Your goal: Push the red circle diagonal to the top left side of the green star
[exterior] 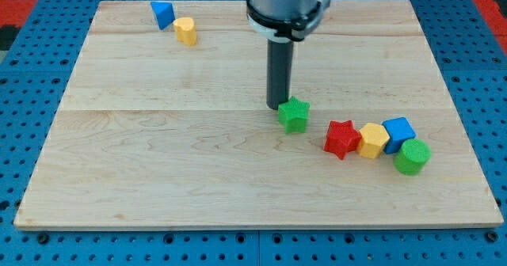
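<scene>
One rod, no fingers; my tip (279,105) seemingly touching green star (294,114) at upper-left edge.

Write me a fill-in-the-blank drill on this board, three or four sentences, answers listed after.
1. My tip stands just to the view's left of the green ____.
2. The yellow block in the row at the view's right lies between the red star and the ____ cube.
3. The green cylinder sits at the view's ____ end of that row.
4. Near the view's top left, a blue block sits beside a ____ block.

Answers: star; blue; right; yellow
</scene>
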Available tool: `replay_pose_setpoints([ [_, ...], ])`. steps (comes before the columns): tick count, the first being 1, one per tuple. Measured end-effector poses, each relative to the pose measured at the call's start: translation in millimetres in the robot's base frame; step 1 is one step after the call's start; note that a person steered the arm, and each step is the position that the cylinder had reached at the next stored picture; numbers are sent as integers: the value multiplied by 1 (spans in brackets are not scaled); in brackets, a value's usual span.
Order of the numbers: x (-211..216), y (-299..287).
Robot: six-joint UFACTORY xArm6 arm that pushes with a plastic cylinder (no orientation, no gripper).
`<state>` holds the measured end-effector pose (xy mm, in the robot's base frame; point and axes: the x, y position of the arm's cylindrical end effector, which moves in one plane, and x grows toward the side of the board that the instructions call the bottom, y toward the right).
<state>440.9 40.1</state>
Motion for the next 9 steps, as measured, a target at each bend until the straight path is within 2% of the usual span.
replay_pose_setpoints([
  [1, 17, 29],
  [2, -1, 10],
  [3, -54, -28],
  [4, -103, 62],
  [5, -181, 78],
  [6, -245, 59],
  [8, -200, -52],
  [9, -188, -70],
])
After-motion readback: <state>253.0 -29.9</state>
